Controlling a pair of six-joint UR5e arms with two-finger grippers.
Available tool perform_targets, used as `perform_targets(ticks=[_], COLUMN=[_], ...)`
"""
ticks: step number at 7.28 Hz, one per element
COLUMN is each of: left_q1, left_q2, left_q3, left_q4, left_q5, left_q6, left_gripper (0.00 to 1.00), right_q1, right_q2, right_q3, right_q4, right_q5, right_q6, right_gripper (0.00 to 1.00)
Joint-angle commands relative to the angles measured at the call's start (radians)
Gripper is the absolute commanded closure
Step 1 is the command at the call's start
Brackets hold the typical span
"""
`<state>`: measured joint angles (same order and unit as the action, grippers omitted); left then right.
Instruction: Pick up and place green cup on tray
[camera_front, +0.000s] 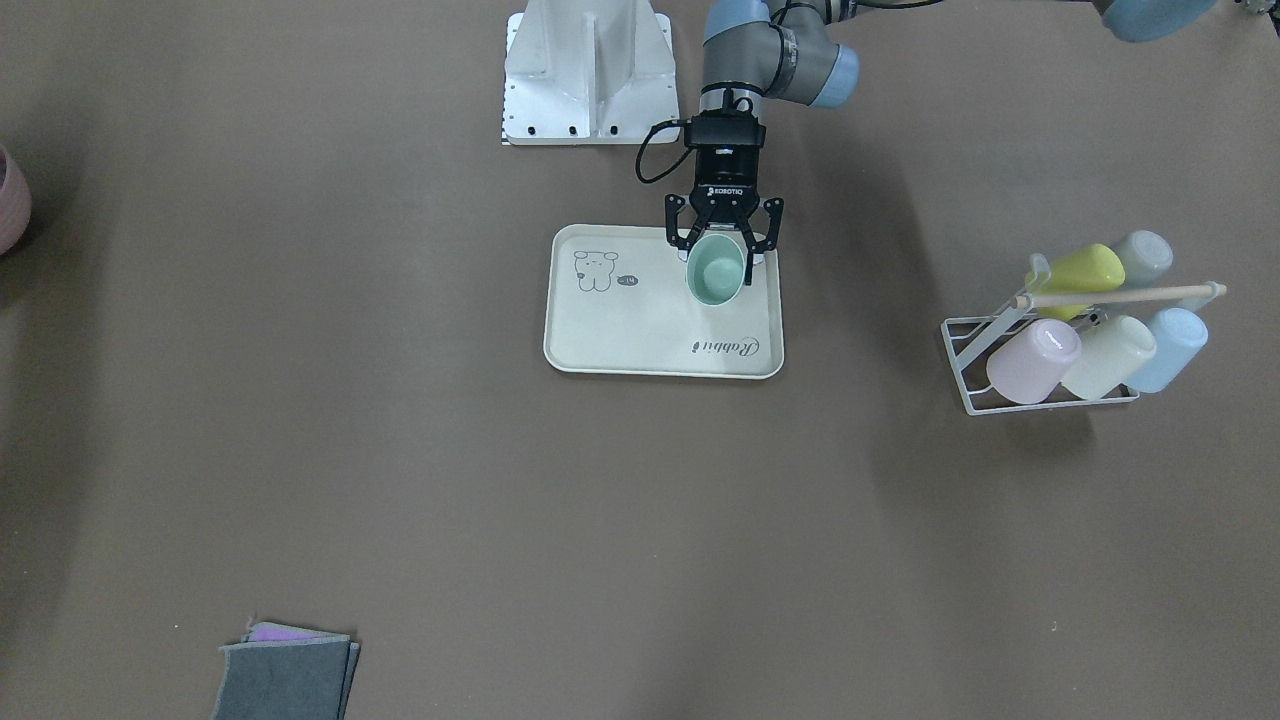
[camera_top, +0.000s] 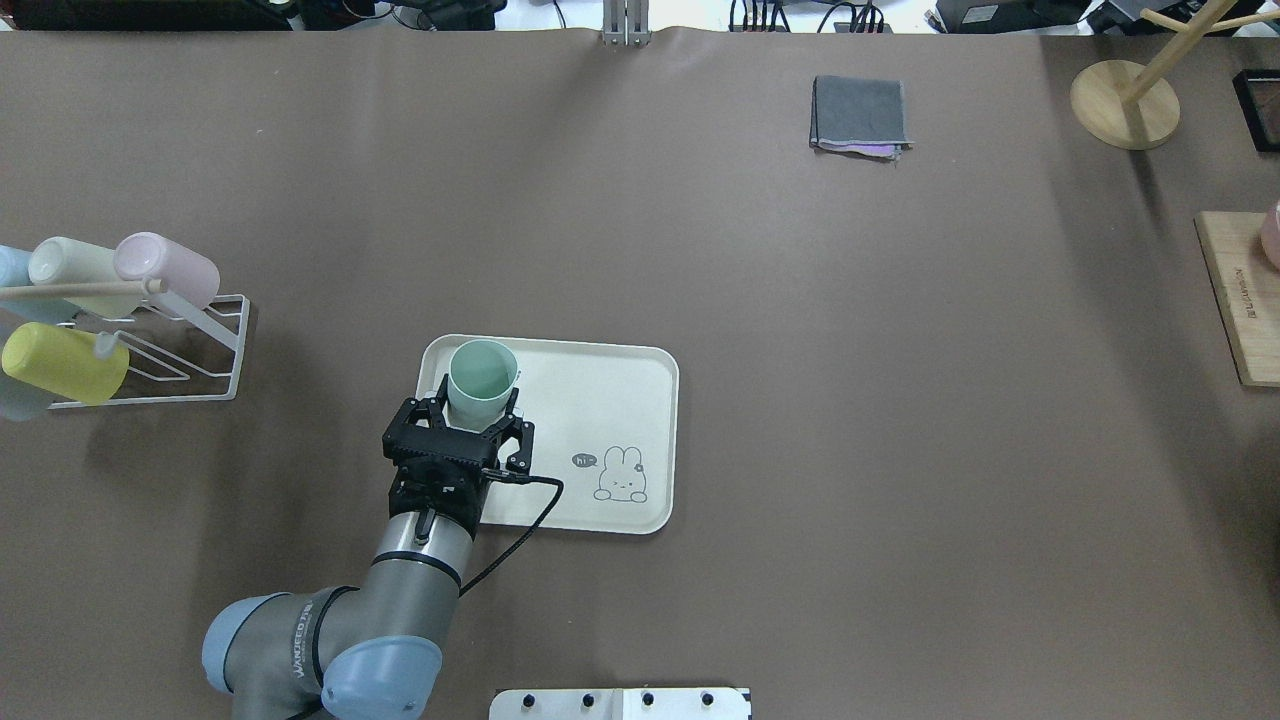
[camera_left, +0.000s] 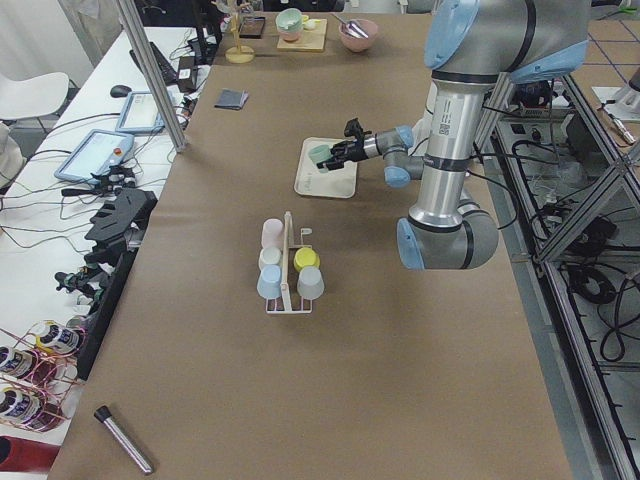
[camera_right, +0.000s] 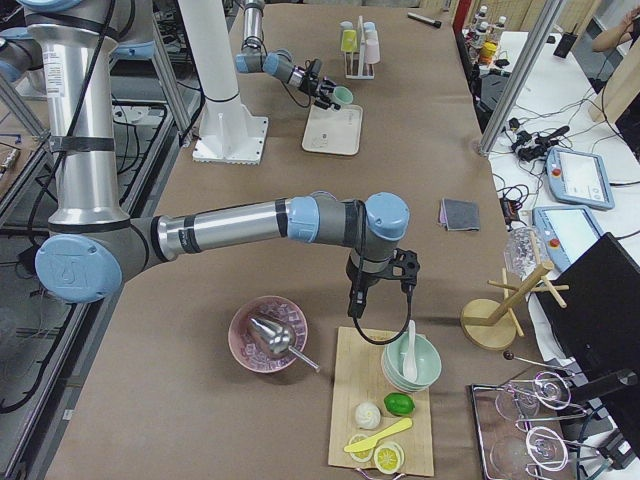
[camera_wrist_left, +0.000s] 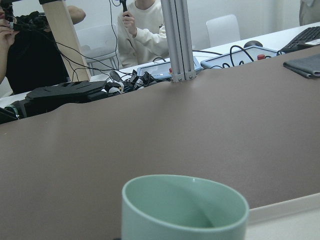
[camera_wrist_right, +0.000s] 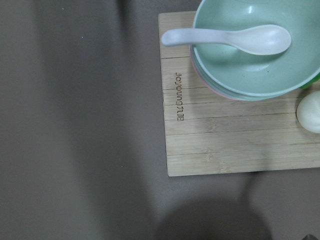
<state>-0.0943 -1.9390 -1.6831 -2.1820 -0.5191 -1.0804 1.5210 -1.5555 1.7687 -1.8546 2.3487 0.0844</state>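
One matte mint-green cup (camera_top: 483, 378), plain, handleless, slightly tapered

A brown-covered table (camera_top: 900, 400) carries everything. Near its middle lies a cream tray (camera_top: 590, 400). A white wire cup rack (camera_front: 1150, 294) stands well apart from it, toward one end. Toward the other end sit a wooden board (camera_top: 1240, 300), a pink bowl (camera_right: 268, 335) beside it, and a round wooden stand (camera_top: 1124, 104). Folded grey cloths (camera_top: 860, 112) lie near the far edge, and a white metal mount (camera_front: 587, 75) near the robot's edge.
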Motion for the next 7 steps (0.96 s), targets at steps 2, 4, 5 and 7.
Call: perform_targets(ticks=[2, 4, 5, 7], left_q1=[0.038, 0.051, 0.061, 0.079], left_q2=[-0.024, -0.024, -0.029, -0.040], left_q3=[0.045, 0.069, 0.092, 0.140], left_q4=[-0.037, -0.061, -0.061, -0.059], left_q5=[0.089, 0.123, 0.151, 0.191], left_q6=[-0.075, -0.114, -0.145, -0.193], left_gripper=[0.84, 0.84, 0.84, 0.84], right_q1=[-0.001, 0.001, 0.001, 0.002], right_q2=[0.000, 0.000, 0.000, 0.000], right_q3=[0.000, 0.002, 0.002, 0.002], right_q4=[0.000, 0.000, 0.000, 0.000], right_q5=[0.003, 0.004, 0.006, 0.006], right_q6=[0.000, 0.000, 0.000, 0.000], right_gripper=[0.00, 0.00, 0.00, 0.00])
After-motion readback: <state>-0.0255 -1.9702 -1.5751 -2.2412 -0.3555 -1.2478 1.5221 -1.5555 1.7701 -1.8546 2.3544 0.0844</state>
